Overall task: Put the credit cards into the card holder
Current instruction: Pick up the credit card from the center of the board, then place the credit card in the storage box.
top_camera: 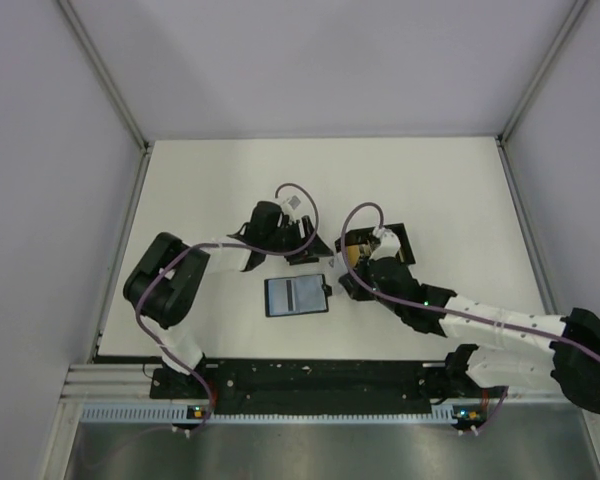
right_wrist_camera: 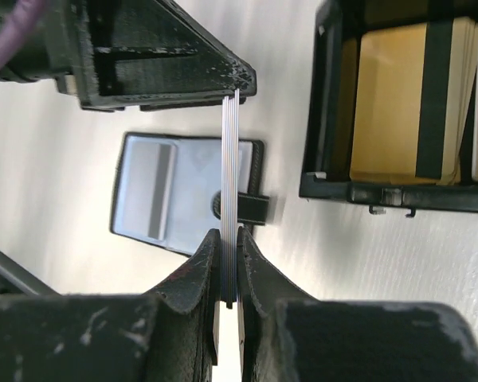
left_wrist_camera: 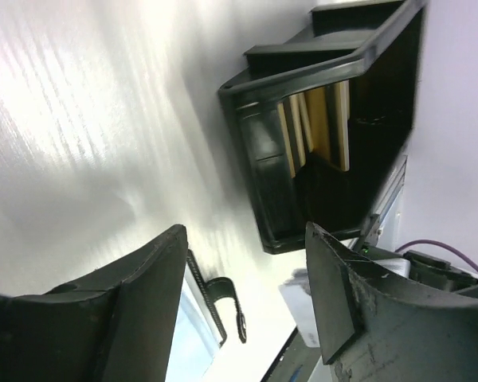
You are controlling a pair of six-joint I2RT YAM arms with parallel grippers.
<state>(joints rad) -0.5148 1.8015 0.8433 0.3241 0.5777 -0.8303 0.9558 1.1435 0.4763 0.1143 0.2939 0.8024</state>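
The card holder [top_camera: 298, 295] lies open and flat on the table, black with a pale inner window and a strap; it also shows in the right wrist view [right_wrist_camera: 175, 199] and the left wrist view [left_wrist_camera: 193, 330]. My right gripper [right_wrist_camera: 229, 237] is shut on a thin stack of credit cards [right_wrist_camera: 231, 159], held on edge above the holder's strap side. In the top view the right gripper [top_camera: 346, 268] is just right of the holder. My left gripper [left_wrist_camera: 245, 239] is open and empty, just beyond the holder [top_camera: 302, 248]. The cards' far edge reaches one of its fingers [right_wrist_camera: 163, 60].
An open black box [top_camera: 392, 238] with gold cards standing in it sits right of the holder, close to my right gripper; it also shows in the right wrist view [right_wrist_camera: 327, 119] and the left wrist view [left_wrist_camera: 259, 151]. White walls surround the table.
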